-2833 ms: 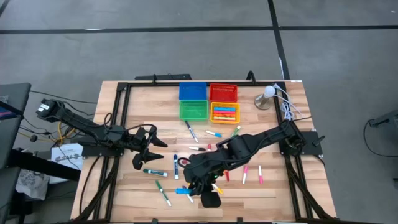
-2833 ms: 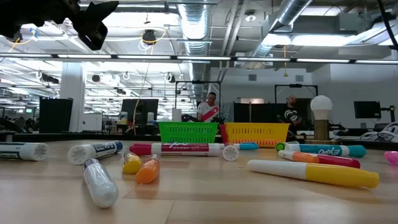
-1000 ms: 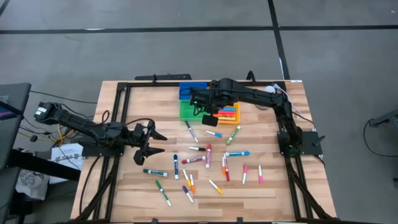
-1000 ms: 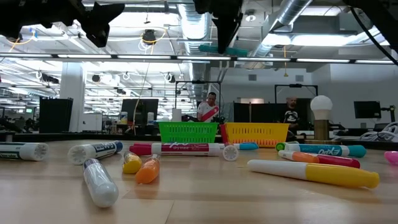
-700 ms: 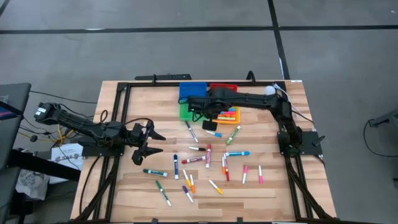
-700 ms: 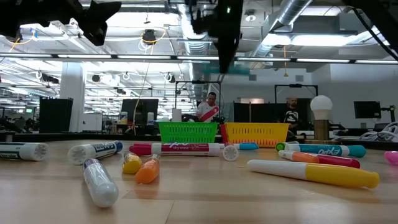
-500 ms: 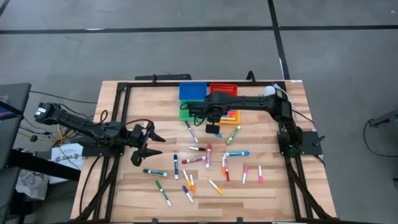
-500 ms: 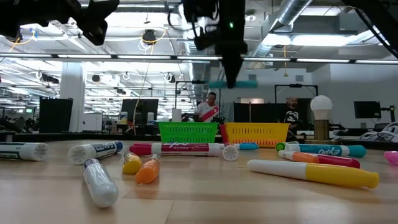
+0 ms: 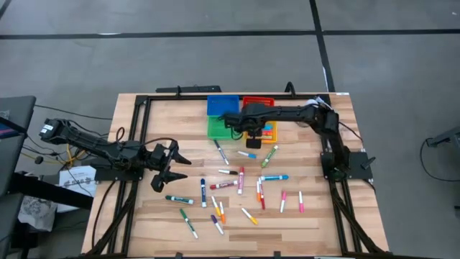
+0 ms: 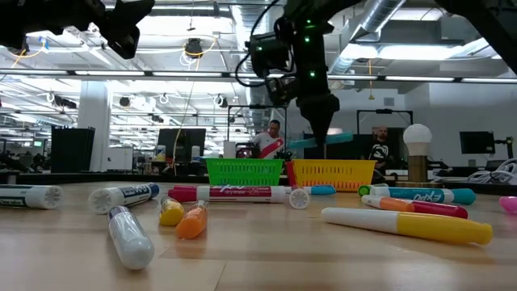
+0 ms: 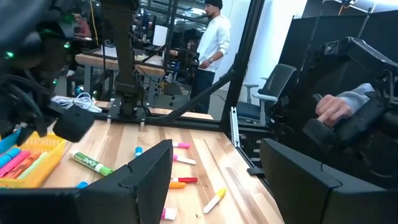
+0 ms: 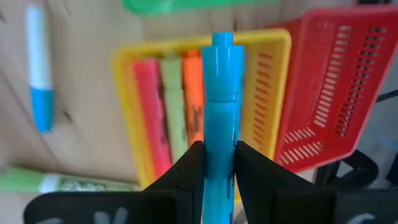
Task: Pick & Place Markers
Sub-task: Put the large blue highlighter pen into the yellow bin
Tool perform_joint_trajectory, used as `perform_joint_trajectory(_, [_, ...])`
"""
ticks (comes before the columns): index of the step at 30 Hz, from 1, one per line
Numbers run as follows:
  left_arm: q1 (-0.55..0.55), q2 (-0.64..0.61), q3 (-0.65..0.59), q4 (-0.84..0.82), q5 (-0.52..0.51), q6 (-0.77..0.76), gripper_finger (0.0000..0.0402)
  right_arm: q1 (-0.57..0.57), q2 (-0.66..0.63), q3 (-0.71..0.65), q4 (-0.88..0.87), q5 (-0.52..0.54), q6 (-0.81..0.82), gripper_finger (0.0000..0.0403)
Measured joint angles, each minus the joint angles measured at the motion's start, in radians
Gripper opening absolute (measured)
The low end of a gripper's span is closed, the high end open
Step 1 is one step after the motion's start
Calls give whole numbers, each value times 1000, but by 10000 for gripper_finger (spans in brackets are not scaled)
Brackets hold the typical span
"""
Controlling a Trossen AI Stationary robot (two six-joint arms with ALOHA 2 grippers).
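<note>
One blue marker (image 12: 221, 112) pinched between the right gripper (image 12: 217, 163)'s fingers, narrowly closed on its barrel, poised above the yellow bin (image 9: 260, 131) at the far middle of the bench (image 9: 316, 216). Already in that bin: several markers, pink, green and orange among them in the right wrist view. Still scattered over the bench: roughly twenty loose markers (image 9: 237, 180), clustered centre and near side, so well under half of the job done by the look of it. Beside the yellow bin, a red bin (image 12: 323, 87), a green bin (image 9: 223, 127) and a blue bin (image 9: 223, 106), contents not readable from above. Left gripper (image 9: 176, 167) off to the left of the scatter, fingers spread wide and empty, hovering above the wood.

Against the frames from just under three seconds back: right arm then high over the near-centre pile, now stretched out to the bins with the blue marker carried along; over the last second, gripper shifted from the green bin's side across to the yellow one and lower in the low view. Left arm unmoved throughout.
</note>
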Motion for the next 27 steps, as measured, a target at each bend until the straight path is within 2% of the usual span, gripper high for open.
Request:
perform_joint_trajectory(7, [1, 0, 0, -6, -5, 2, 242, -48, -147, -144, 110, -8, -71, 66])
perform_joint_trajectory(12, [2, 0, 0, -6, -28, 2, 242, -61, -250, -245, 217, -59, -108, 66])
perform_joint_trajectory(22, [2, 0, 0, -6, -34, 2, 242, -77, -277, -380, 344, -83, -154, 66])
perform_joint_trajectory(27, [2, 0, 0, -6, -34, 2, 242, -99, -277, -390, 402, -124, -180, 66])
